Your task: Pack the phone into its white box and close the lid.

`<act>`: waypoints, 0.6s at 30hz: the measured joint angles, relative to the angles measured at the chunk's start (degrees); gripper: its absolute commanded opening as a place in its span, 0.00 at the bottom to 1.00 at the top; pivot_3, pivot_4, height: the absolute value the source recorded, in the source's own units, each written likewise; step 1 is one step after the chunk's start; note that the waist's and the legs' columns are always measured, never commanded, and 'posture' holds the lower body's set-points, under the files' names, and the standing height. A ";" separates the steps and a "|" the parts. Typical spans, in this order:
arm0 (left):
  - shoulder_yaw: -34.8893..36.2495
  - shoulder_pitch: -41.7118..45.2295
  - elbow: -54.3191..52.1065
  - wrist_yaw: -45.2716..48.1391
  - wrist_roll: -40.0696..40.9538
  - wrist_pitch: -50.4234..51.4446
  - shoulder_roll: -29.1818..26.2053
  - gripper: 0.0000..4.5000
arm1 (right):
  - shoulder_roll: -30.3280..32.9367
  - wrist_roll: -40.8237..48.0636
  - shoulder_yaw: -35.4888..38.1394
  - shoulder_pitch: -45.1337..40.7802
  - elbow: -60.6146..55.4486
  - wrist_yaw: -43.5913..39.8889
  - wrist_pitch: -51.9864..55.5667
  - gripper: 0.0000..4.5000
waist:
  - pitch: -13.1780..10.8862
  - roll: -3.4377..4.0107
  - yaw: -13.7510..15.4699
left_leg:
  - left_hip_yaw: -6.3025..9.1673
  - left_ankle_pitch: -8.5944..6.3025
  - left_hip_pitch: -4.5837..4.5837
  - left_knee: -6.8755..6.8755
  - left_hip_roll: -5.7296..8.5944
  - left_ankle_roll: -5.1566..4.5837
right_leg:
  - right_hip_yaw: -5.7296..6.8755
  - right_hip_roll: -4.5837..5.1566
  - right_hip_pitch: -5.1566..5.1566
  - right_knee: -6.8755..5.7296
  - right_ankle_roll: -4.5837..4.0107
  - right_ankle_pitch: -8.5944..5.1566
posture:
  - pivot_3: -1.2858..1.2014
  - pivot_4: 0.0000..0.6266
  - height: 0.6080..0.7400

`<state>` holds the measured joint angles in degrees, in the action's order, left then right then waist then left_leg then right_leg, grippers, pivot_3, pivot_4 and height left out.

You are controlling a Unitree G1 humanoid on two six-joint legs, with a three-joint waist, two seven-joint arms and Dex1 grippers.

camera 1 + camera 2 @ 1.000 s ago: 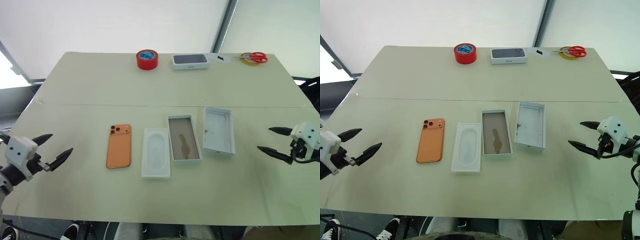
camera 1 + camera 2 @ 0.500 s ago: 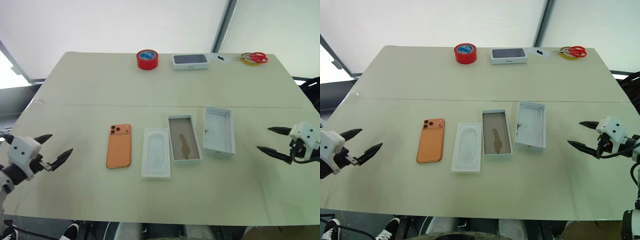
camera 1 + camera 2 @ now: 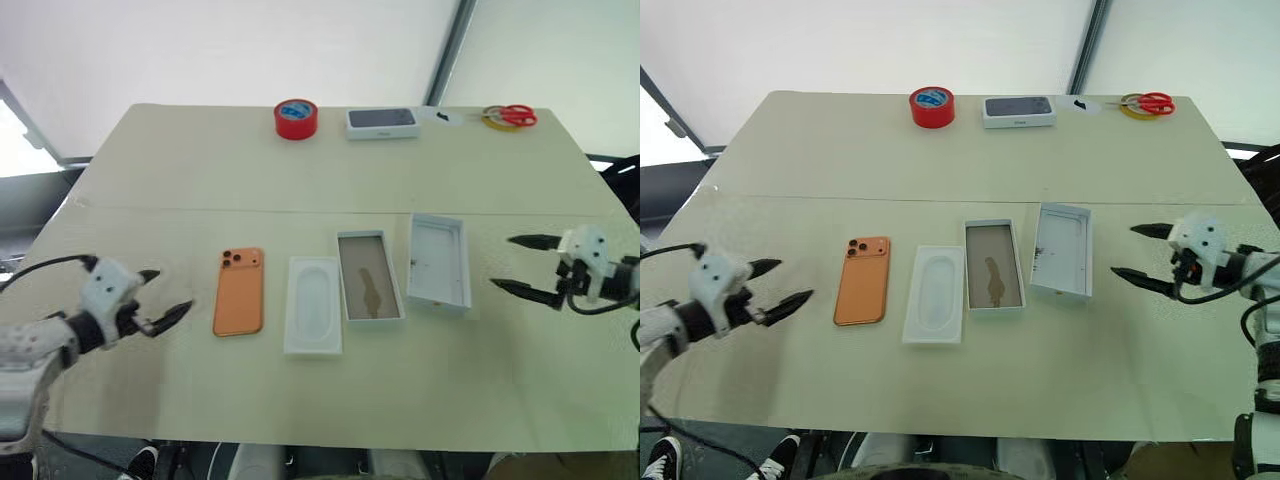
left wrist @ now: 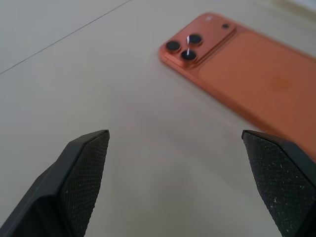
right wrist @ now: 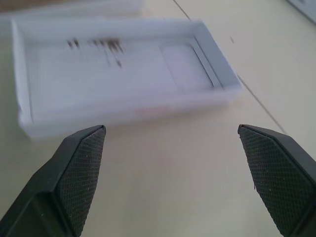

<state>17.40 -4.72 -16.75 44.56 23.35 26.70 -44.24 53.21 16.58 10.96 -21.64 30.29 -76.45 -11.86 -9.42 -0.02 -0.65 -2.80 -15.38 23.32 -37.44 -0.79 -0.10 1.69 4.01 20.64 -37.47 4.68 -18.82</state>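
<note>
Nothing of the packing is done yet — the flat orange smartphone [image 3: 861,294] lies camera-side up on the pale tabletop [image 3: 940,160], well apart from the shallow white cardboard tray with the tan-brown floor [image 3: 993,267]. A white insert with an oval recess [image 3: 934,294] sits between them. The white cardboard lid [image 3: 1060,250] rests inner face up just beside the tray, on the tray's right. The left gripper [image 3: 772,284] hangs near the phone with fingers spread and empty; the right gripper [image 3: 1136,252] hangs near the lid, likewise spread and holding nothing. Every step is left, I judge — lifting the phone, seating it in the tray, then fitting the lid.
</note>
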 measured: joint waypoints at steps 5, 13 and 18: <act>-5.23 6.07 -5.69 -7.61 7.37 17.83 6.63 1.00 | -1.24 2.83 -2.66 2.84 -14.11 -0.24 7.76 1.00 | -0.02 -0.04 0.02 | 0.01 0.01 0.03 -0.07 0.02 -0.01 | 0.01 -0.04 -0.01 -0.04 0.02 0.01 | 0.52 0.24 1.00; -4.67 20.30 -7.35 -19.88 25.17 45.92 19.08 1.00 | -5.49 4.47 -7.31 4.61 -26.77 1.63 14.04 1.00 | -0.05 -0.11 0.19 | 0.12 0.06 0.05 -0.54 -0.02 0.08 | 0.03 -0.18 -0.13 -0.26 0.04 0.00 | 0.52 0.24 1.00; -4.23 24.78 -5.10 -26.12 27.33 59.18 23.00 1.00 | -6.00 3.93 -7.82 4.14 -26.60 2.89 14.11 1.00 | -0.06 -0.12 0.17 | 0.13 0.15 0.06 -0.55 -0.02 0.23 | 0.02 -0.24 -0.12 -0.27 0.05 -0.01 | 0.52 0.24 1.00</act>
<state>13.17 20.06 -21.85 18.45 50.68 85.88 -21.25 47.21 20.52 3.13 -17.50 3.69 -73.55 2.25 -9.48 -0.14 -0.49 -2.67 -15.23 23.38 -37.99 -0.82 0.13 1.71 3.76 20.52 -37.74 4.73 -18.83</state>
